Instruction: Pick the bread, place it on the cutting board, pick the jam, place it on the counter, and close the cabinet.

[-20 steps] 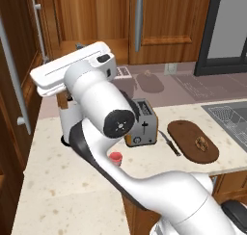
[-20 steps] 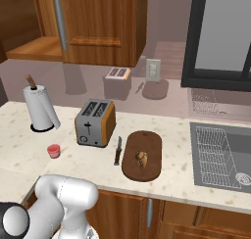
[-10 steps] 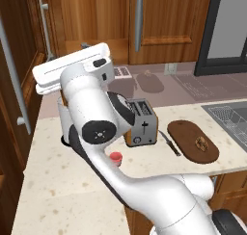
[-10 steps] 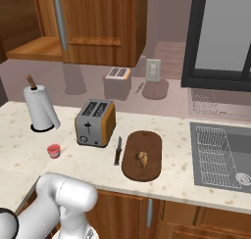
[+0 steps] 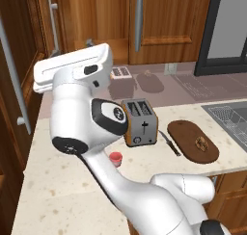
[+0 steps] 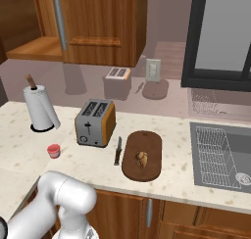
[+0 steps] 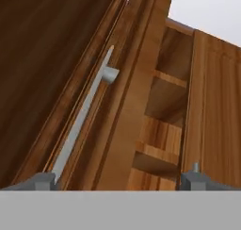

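Right base view: one small dark-brown knotted bread [image 6: 141, 159] lies on the single flat dark-brown oval wooden cutting board [image 6: 142, 150], near the board's middle. One dark-handled knife [image 6: 118, 150] lies just beside the board's left edge, between it and the one silver-and-orange two-slot toaster [image 6: 95, 123]. One small squat red jam jar [image 6: 54, 151] stands on the beige brown-speckled stone counter [image 6: 186, 181], in front of and left of the toaster. One white paper towel roll [image 6: 41, 107] stands upright further left. One metal sink [image 6: 223, 157] is set in the counter at the right. Above, the warm-brown wooden wall cabinet [image 6: 100, 25] has one door swung open, showing its shelf.

In the left base view, the white arm [image 5: 91, 133] rises high, its forearm level and pointing left toward the cabinet.

In the hand view, the gripper [image 7: 117, 179] has its two dark fingertips spread wide, holding nothing, facing the open door's edge and its long steel bar handle [image 7: 82, 123].
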{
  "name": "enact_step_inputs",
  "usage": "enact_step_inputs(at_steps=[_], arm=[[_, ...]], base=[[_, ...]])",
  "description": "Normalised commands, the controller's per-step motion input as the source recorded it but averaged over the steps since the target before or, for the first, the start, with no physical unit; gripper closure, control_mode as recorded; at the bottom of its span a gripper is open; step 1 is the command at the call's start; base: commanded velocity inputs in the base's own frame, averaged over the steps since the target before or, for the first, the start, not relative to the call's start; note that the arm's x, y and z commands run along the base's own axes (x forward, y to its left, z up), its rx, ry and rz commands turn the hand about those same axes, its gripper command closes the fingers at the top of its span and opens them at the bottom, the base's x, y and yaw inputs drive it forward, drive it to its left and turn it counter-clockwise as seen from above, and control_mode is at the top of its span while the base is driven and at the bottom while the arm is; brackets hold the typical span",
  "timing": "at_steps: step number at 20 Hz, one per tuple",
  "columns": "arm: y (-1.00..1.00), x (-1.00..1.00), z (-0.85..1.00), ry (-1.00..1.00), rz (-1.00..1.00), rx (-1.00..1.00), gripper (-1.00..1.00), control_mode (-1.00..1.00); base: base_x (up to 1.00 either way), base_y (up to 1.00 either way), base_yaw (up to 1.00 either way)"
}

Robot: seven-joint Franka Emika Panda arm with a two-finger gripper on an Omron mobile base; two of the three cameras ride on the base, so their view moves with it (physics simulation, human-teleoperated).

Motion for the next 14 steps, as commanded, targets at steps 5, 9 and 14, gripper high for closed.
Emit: enact_step_inputs(at_steps=[5, 9, 14], arm=[[-0.18, 0.63, -0.02, -0.02, -0.19, 0.00, -1.00, -1.00], [-0.29, 0.78, -0.06, 0.00, -0.05, 0.03, -1.00, -1.00], [-0.39, 0.82, -0.06, 0.00, 0.00, 0.06, -1.00, -1.00]], base=[[0.00, 0.00, 0.00], [0.00, 0.00, 0.00], [0.00, 0.00, 0.00]])
